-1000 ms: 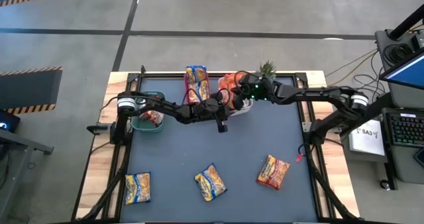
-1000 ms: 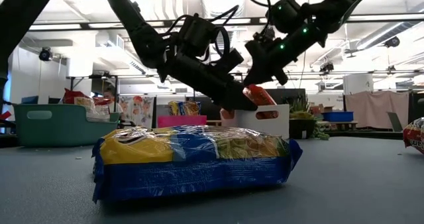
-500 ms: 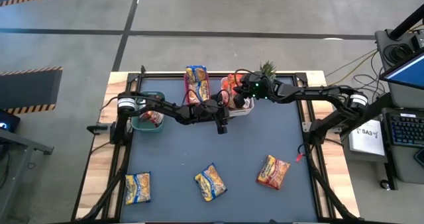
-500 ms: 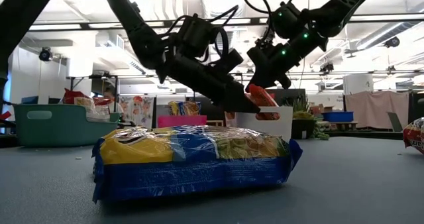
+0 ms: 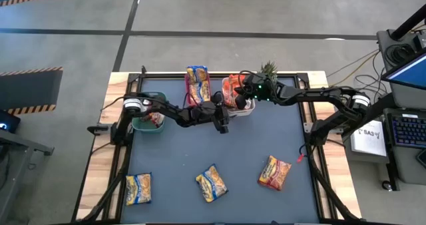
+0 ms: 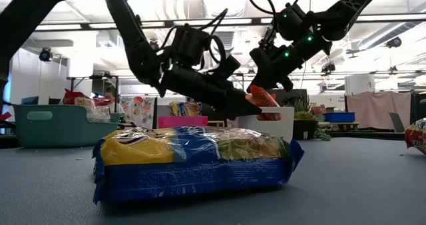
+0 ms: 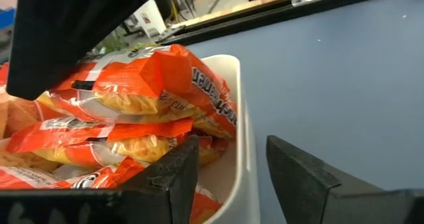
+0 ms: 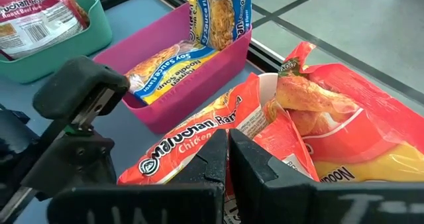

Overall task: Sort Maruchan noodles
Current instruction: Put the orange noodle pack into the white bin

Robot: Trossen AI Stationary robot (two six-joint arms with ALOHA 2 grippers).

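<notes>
A white bin [image 5: 250,109] at the table's far middle holds a pile of orange noodle packets [image 7: 99,144]. The top orange packet [image 7: 152,85] lies tilted on the pile and pokes over the rim [image 6: 264,98]. My left gripper [image 7: 232,148] is open, with one finger inside the bin's wall [image 7: 245,118] and one outside. My right gripper [image 8: 228,141] is shut above that top packet [image 8: 199,134]. Three more packets [image 5: 138,188] [image 5: 212,183] [image 5: 274,172] lie flat on the mat nearer the front. My left gripper stands astride the white bin's wall; I cannot tell whether either finger touches the wall or the packets. My right gripper comes slanting down from the table's right, its shut fingertips against the upper face [image 7: 89,75] of the top orange packet. That packet rests on the pile below.
A pink bin [image 8: 199,91] with yellow-and-blue packets [image 5: 197,78] stands left of the white bin. A green bin [image 5: 143,124] with packets sits by the left arm's base. A plant [image 5: 269,68] stands at the far edge. Open mat lies between the bins and the loose packets.
My left gripper has opened and let go of the white bin's wall, then tipped a little downward at the white bin. The top orange packet has settled lower onto the pile, under my shut right gripper.
</notes>
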